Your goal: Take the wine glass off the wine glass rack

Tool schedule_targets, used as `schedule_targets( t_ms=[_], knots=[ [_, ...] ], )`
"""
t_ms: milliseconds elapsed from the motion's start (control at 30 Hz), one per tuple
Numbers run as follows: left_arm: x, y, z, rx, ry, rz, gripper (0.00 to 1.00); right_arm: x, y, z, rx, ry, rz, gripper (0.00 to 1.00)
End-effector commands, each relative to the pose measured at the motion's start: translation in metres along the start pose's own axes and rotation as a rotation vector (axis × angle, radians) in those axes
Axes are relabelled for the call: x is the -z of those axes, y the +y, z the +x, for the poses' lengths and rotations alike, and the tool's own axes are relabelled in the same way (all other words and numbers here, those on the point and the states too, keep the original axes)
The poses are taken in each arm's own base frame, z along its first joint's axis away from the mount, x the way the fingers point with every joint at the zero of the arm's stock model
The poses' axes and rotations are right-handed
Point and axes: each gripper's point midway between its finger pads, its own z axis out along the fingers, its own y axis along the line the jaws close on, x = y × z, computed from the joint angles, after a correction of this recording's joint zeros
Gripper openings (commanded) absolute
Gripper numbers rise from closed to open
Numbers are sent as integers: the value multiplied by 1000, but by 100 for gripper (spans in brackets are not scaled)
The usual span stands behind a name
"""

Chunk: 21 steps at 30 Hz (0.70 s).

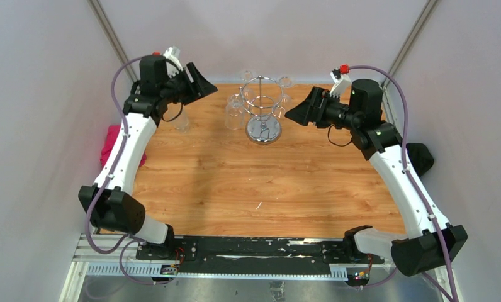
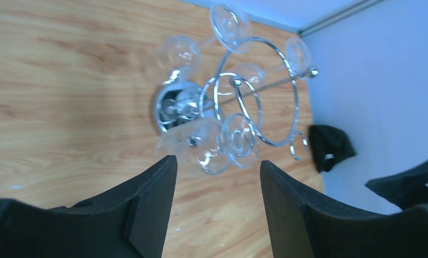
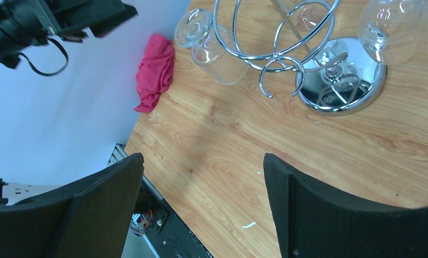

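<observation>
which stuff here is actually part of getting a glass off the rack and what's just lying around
For the job: wine glass rack, wine glasses hanging on it, left gripper and right gripper, both open.
Just lying about: pink cloth on the left, black object on the right.

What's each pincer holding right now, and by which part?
Nothing. The left pincer and right pincer are both open and empty. Neither touches the wine glasses hanging on the wine glass rack.
</observation>
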Motion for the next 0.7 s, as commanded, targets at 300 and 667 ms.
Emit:
schedule_targets(
  t_ms=[300,667],
  knots=[
    [6,-49,38,225,1,315,65,3,0,0,-8,-20,-19,87],
    [-14,-35,60,248,57,245,64,4,-3,2,-2,-22,-3,87]
  ],
)
